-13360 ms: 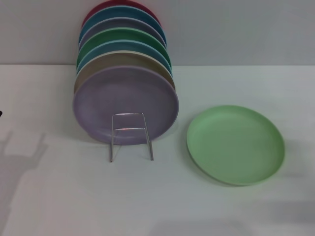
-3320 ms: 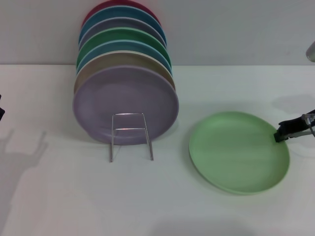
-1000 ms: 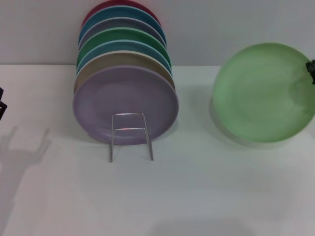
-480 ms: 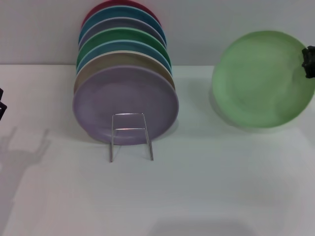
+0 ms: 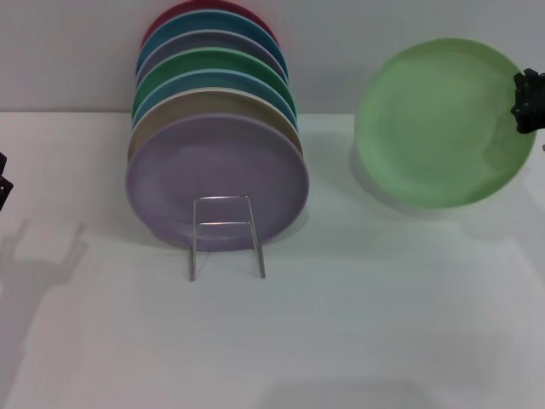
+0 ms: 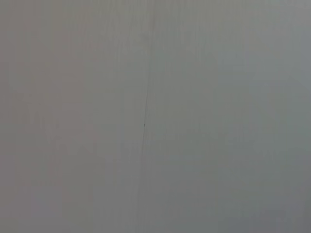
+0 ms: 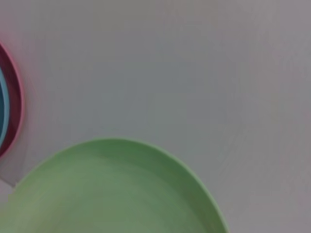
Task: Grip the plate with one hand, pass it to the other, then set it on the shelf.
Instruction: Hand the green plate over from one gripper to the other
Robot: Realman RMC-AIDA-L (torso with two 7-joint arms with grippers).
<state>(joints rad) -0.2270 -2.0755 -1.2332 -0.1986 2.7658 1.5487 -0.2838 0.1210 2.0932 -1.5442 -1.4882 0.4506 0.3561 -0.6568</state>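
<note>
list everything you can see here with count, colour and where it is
mint plate: 1, light green, lifted off the table at the right, tilted up toward the camera, held at its right edge
racked plates: 7, front to back lilac, beige, light blue, dark green, pale lilac, blue, dark red; upright in a row, left of centre
wire rack: 1, silver, under the row of plates
table: 1, white, across the foreground
wall: grey, behind the table
right gripper: 1, black, at the right edge on the plate's rim
left gripper: 1, black, barely showing at the left edge
</note>
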